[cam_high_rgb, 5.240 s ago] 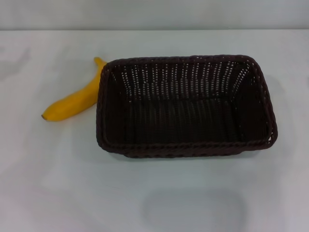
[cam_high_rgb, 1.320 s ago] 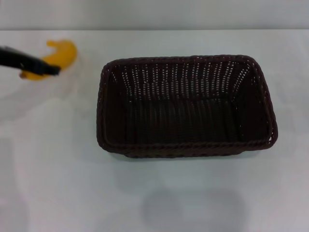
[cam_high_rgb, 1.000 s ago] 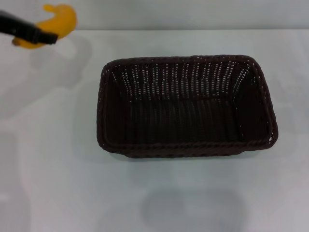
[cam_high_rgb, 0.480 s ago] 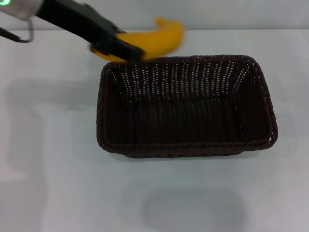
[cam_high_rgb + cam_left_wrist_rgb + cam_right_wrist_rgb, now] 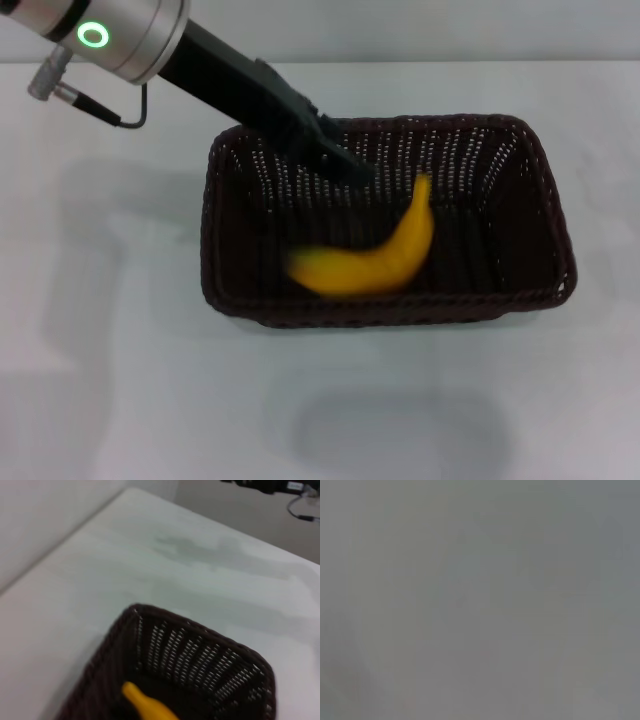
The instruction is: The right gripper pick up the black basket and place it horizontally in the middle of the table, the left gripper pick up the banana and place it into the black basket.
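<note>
The black basket (image 5: 553,210) lies lengthwise across the middle of the white table (image 5: 130,380). The yellow banana (image 5: 372,262) is inside it near the front wall, blurred by motion. My left gripper (image 5: 350,168) reaches in from the far left over the basket's back rim. It is open and apart from the banana. The left wrist view shows the basket's corner (image 5: 200,652) with the banana's end (image 5: 142,704) inside. The right gripper is out of the head view, and the right wrist view shows only plain grey.
The left arm's silver part with the green ring light (image 5: 93,36) hangs over the table's far left corner, with a cable beside it. Bare white tabletop lies all around the basket.
The left gripper carried the banana from the far left to over the basket's back rim. The banana has left the gripper and dropped into the basket.
</note>
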You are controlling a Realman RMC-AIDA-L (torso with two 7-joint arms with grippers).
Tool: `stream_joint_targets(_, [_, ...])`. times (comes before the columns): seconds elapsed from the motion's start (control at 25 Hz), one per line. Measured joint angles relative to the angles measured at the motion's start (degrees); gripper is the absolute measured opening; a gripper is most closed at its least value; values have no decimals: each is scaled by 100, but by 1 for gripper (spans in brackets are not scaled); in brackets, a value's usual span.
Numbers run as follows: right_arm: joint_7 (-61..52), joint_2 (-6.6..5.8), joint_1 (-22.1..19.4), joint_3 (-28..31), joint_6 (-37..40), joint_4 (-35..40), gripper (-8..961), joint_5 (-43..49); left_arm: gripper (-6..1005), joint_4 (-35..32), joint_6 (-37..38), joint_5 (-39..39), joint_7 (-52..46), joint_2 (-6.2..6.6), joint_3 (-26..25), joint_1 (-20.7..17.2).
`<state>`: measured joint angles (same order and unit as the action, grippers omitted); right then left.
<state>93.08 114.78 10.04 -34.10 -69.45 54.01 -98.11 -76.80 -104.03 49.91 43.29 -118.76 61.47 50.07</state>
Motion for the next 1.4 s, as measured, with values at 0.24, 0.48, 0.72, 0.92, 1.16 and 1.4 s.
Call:
stream_joint_targets(0.24, [227,-2,-28,588,-364,-220,420,16,643,-389,936,-2,470,2,-51,-513])
stream_joint_targets(0.48, [684,-9,-29,967,-465,-511,444,19,876,-782,2601,539,1145,-16,-41,-1619])
stream_joint_targets(0.72, [1538,-9,-12,1449,-650,-940,468,-14,893,-720,3955,1594,1847,-28,-43,-2601])
stream_joint_targets(0.92, [2393,-8,64,1859,-747,-1405,488,-63,893,47,5065,4177,3883,-61,11,-3644])
stream_joint_targets(1.16, [2931,-9,124,2145,-707,-1762,512,-109,892,1618,4817,7047,6727,-72,131,-4035])
stream_joint_targets(1.4, [3097,-22,166,2149,-700,-1861,536,-140,892,3544,3759,9265,8985,-80,481,-3977])
